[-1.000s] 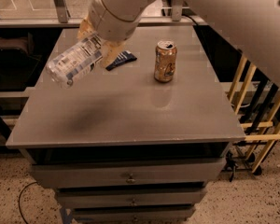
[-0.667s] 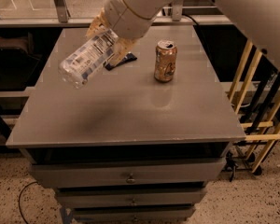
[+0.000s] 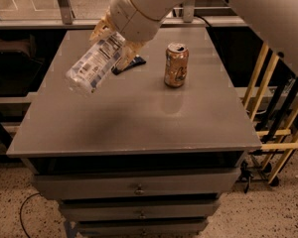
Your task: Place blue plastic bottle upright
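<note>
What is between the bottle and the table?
Nothing I can see. The gripper holds the bottle tilted above bare table; the can stands well aside, and a small dark thing lies farther back.

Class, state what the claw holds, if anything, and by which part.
The claw grips the blue plastic bottle by its raised end, tilted above the table.

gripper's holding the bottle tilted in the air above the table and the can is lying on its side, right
Not quite. The camera view shows the can standing upright, not lying on its side. The rest holds: the gripper holds the blue plastic bottle tilted in the air above the table.
</note>
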Controlling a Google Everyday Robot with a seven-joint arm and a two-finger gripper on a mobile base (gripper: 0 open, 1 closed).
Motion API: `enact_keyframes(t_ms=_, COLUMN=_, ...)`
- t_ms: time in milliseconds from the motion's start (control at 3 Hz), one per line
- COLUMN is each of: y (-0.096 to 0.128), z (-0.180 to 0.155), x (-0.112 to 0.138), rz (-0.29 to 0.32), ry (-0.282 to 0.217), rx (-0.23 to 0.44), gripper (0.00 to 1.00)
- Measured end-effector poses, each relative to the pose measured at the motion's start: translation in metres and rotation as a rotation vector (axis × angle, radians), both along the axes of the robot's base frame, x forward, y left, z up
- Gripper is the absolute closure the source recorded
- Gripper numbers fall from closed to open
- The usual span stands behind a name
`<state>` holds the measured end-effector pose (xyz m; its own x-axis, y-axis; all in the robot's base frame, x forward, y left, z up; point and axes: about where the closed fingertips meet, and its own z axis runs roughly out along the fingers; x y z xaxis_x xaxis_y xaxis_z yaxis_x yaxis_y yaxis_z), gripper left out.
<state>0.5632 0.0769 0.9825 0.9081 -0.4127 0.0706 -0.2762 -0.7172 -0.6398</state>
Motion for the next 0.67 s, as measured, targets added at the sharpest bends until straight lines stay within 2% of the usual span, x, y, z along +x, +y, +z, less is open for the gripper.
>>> enact_keyframes(t_ms=333, y=0.0007, z=0.0010, x=0.0017, rz=0.047, ry=-0.043, rx=-0.031, gripper=1.00)
enact_keyframes(t_ms=667, y=-0.0048, z=0.0060, x=0.0098, rz=0.133, ry=-0.122, rx=-0.059, gripper=1.00)
